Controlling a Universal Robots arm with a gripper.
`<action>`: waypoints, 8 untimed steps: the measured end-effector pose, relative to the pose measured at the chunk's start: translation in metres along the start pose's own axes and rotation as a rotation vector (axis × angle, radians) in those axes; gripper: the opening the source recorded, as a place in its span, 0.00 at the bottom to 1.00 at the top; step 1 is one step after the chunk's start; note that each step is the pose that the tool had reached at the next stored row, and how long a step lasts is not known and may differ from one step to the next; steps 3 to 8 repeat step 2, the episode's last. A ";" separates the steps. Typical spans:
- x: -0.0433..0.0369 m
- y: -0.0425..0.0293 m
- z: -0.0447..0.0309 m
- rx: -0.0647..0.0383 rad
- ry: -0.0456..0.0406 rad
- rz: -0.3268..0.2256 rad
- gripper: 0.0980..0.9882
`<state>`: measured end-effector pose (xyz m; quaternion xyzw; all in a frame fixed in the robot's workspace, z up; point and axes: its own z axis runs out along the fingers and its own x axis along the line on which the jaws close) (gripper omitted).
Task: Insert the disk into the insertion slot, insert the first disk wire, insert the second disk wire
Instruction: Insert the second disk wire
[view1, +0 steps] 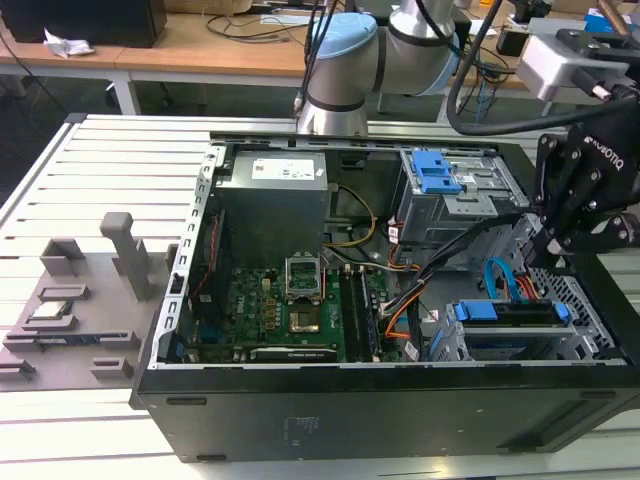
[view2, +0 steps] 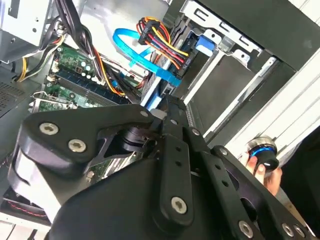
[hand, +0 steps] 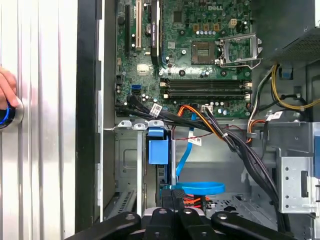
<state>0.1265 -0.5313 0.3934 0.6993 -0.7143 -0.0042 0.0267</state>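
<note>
Disk (view1: 510, 312) seated in the insertion slot (view1: 520, 345). Tool (hand: 172, 192) pinched shut at the plug of the second disk wire (hand: 186, 150), just above the disk's rear edge.

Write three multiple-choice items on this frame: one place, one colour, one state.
1. The disk sits: A in the metal bay; B on the floor; C on a shelf.
2. The flat cable by the disk is: A green; B light blue; C white.
3. The case is: A shut; B cloth-covered; C open.

1 A: its blue frame lies inside the silver bay.
2 B: the loop is light blue in both wrist views.
3 C: the board shows inside.
</note>
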 end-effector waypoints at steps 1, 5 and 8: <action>0.0000 0.0000 0.0000 0.000 0.0000 0.000 0.01; 0.0000 0.0000 -0.0001 0.000 0.0000 0.000 0.01; 0.0000 0.0000 -0.0001 0.000 0.0000 0.000 0.01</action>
